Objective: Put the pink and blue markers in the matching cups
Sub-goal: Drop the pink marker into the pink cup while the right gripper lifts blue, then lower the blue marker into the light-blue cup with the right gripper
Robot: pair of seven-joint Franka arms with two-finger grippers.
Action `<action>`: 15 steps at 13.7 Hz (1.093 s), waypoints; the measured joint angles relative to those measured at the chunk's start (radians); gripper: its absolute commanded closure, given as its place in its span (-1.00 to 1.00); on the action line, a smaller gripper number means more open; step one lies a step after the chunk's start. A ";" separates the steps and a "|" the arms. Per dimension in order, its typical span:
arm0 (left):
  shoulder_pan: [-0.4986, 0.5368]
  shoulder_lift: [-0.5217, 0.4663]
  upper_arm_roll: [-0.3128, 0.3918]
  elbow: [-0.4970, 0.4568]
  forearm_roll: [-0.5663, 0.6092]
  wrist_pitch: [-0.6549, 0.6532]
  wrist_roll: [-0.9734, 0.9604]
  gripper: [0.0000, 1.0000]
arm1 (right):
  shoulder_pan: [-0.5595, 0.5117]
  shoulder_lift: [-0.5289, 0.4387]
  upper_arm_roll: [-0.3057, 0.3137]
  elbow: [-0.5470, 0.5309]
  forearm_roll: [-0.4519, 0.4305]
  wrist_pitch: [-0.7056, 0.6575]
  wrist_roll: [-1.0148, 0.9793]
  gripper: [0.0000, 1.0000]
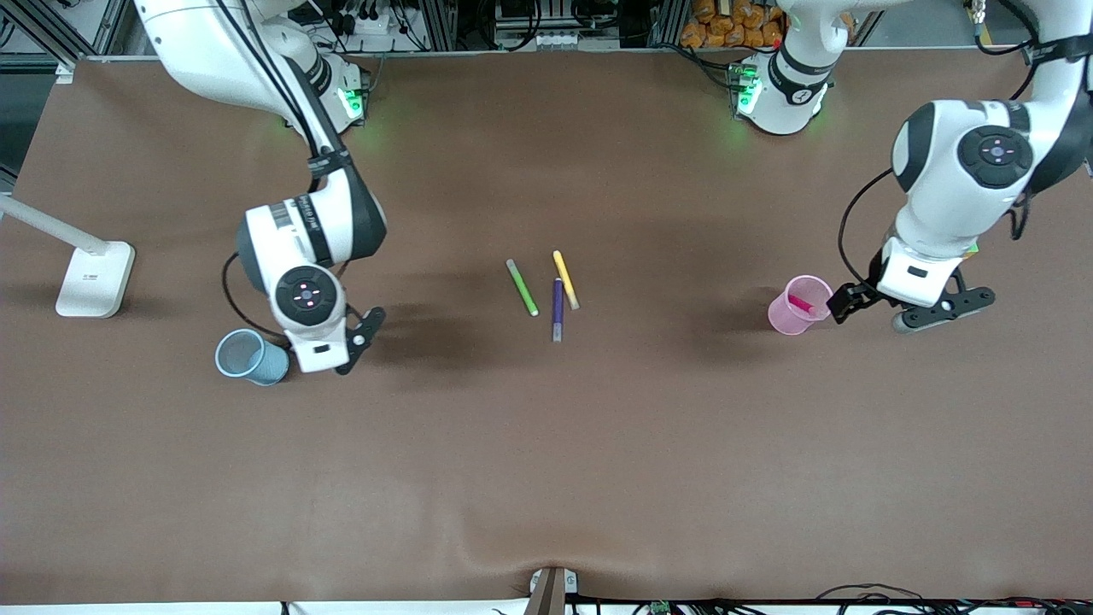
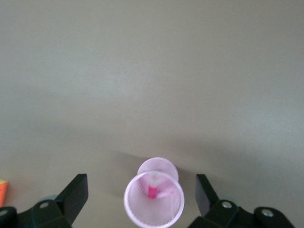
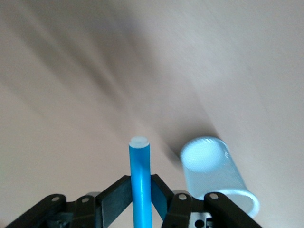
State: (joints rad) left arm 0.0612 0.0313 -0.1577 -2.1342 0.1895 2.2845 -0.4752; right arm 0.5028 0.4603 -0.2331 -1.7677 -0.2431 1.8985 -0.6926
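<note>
A pale pink cup [image 1: 798, 305] stands toward the left arm's end of the table, and the pink marker [image 1: 801, 302] rests inside it. In the left wrist view the pink marker [image 2: 152, 191] leans on the wall of the pink cup [image 2: 137, 211], pale cap up. My left gripper [image 1: 909, 309] hangs open beside and above that cup, its fingers [image 2: 76, 190] wide apart and holding nothing. My right gripper [image 3: 140, 190] is shut on the blue marker [image 3: 140, 166], which lies crosswise in the fingers. The light blue cup [image 1: 250, 357] stands just beside the right gripper [image 1: 354, 337].
Green [image 1: 522, 288], yellow [image 1: 565, 279] and dark purple [image 1: 557, 310] pens lie together mid-table. A white stand with a flat base [image 1: 94, 278] sits near the right arm's end of the table. The brown table top reaches the front edge with nothing else on it.
</note>
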 measured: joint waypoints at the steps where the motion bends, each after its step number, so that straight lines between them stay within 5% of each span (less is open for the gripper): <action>1: 0.000 -0.001 -0.001 0.035 -0.006 -0.031 0.025 -1.00 | -0.002 -0.001 -0.019 0.006 -0.022 0.000 -0.024 1.00; 6: -0.001 -0.004 -0.030 0.187 -0.169 -0.206 0.122 -1.00 | -0.041 -0.003 -0.074 0.016 -0.134 -0.004 -0.166 1.00; 15: -0.001 -0.048 -0.048 0.433 -0.188 -0.541 0.246 -1.00 | -0.053 0.013 -0.071 -0.033 -0.287 0.065 -0.183 1.00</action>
State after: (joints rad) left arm 0.0597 -0.0169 -0.2055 -1.7008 0.0018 1.7438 -0.2289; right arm 0.4496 0.4734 -0.3044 -1.8004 -0.5304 1.9636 -0.8759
